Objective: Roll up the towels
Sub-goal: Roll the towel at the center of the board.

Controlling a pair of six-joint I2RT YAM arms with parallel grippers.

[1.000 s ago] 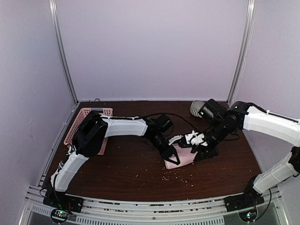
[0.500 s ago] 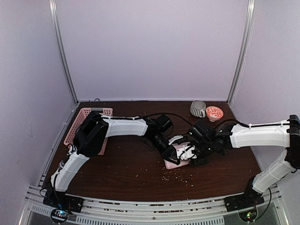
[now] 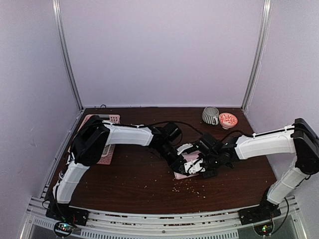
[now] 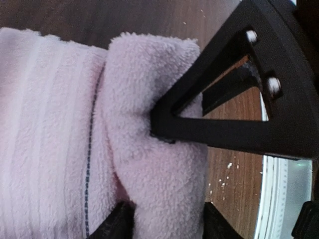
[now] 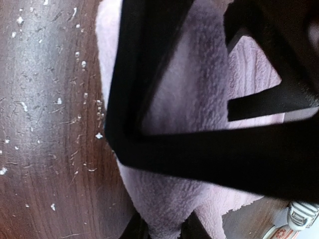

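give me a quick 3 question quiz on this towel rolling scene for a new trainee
1. True or false: the towel lies inside the basket.
2. What stands right beside the striped mug? A) a red-patterned bowl B) a spoon C) a green towel
3. Fill in: the towel pinched between the right fingers is ____ in colour.
Key: 1 false; 2 A; 3 pink.
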